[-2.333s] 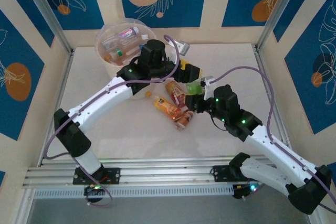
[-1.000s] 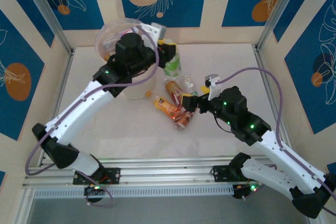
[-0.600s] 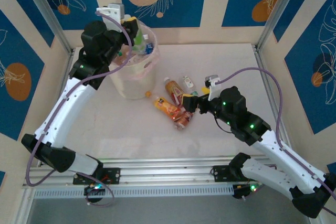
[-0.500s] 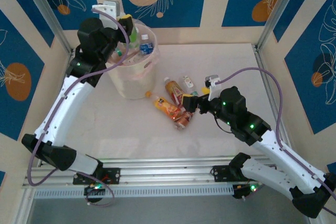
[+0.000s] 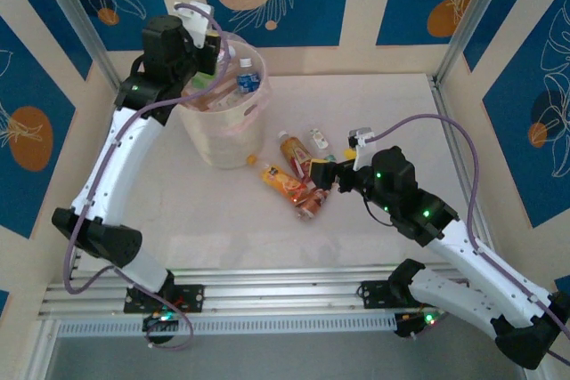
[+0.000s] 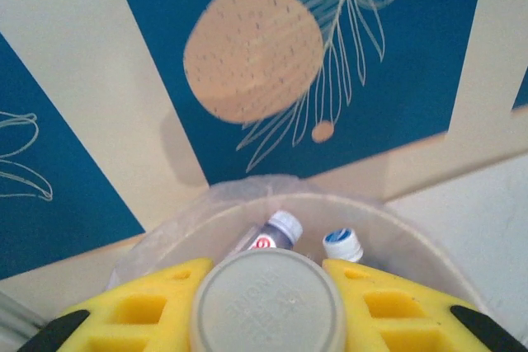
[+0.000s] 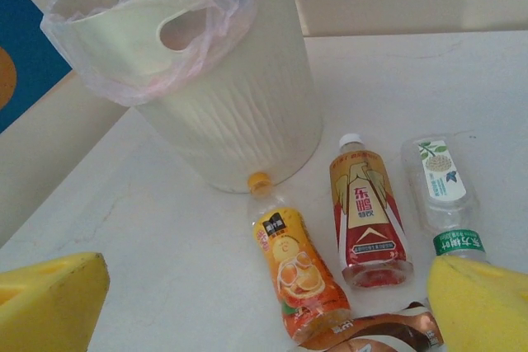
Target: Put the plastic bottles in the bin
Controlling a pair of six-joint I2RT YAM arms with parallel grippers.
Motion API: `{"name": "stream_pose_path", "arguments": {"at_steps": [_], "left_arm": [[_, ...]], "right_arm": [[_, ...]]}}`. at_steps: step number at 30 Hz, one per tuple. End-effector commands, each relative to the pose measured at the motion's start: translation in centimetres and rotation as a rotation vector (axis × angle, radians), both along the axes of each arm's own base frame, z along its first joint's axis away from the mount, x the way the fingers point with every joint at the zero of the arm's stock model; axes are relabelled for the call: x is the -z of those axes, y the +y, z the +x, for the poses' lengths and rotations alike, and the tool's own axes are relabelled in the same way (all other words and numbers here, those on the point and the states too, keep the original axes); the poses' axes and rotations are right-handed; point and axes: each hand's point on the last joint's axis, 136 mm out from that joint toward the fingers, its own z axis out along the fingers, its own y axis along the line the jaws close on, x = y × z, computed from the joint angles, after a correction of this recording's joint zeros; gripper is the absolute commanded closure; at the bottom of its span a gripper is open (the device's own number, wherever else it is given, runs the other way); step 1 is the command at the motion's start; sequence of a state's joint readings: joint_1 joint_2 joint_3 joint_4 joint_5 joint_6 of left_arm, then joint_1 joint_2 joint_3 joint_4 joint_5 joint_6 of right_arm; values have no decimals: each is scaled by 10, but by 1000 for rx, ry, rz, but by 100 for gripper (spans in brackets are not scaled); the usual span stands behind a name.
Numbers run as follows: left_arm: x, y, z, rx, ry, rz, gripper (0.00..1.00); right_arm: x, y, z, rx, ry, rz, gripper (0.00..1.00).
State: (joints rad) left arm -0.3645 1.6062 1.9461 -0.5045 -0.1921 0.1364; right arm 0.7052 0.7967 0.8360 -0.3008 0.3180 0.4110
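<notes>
**Overhead, the left gripper pinches a bottle above the bin**

The left gripper [image 6: 266, 282] is clamped on a bottle. In its wrist view the yellow fingers [image 6: 140, 319] press on either side of the held bottle [image 6: 268, 315], whose round grey end faces the camera at the bottom of the frame. Just past it is the bin [image 6: 396, 228], a cream-white bucket with ribbed sides and a handle slot, lined with a pinkish bag [image 7: 206, 35] folded over the rim. Inside lie a white-capped bottle [image 6: 280, 227] with red on its label and a blue-capped bottle [image 6: 342, 245].

In the top view, the gripper is at the upper left of the frame, over the bin's rim. The left arm [image 5: 116, 157] bends at an elbow near the left edge and reaches steeply up to the bin.

The right gripper [image 5: 325, 175] is spread wide at mid-frame with nothing between its fingers, well above the table [image 5: 392, 104]. Ahead of it, just lower right of the bin, four bottles lie on their sides:

- an orange bottle [image 7: 297, 274], its cap touching the bin's base
- a red-labelled bottle [image 7: 367, 216]
- a clear bottle [image 7: 445, 183] with a white-and-green label
- a crumpled brown bottle [image 7: 371, 335], nearest the gripper

The right arm [image 5: 463, 255] slants in from the lower right corner.
</notes>
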Motion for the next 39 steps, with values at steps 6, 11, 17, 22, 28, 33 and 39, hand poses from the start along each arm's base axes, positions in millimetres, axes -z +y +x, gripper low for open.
{"name": "stream_pose_path", "arguments": {"at_steps": [6, 11, 17, 22, 28, 33, 39], "left_arm": [[36, 7, 14, 3, 122, 203, 96], [63, 5, 29, 12, 173, 281, 93], [97, -5, 46, 59, 254, 355, 86], [115, -8, 58, 62, 307, 382, 66], [109, -10, 60, 51, 304, 354, 37], [89, -5, 53, 28, 268, 313, 32], [74, -12, 45, 56, 248, 237, 33]], "right_arm": [[-10, -7, 3, 52, -11, 12, 1], [-9, -8, 4, 61, -9, 10, 1], [-10, -9, 4, 65, -9, 11, 1], [-9, -10, 4, 71, -5, 6, 1], [-9, -13, 5, 86, -6, -4, 1], [-7, -14, 6, 89, -3, -9, 1], [-5, -15, 7, 100, 8, -15, 1]]}}
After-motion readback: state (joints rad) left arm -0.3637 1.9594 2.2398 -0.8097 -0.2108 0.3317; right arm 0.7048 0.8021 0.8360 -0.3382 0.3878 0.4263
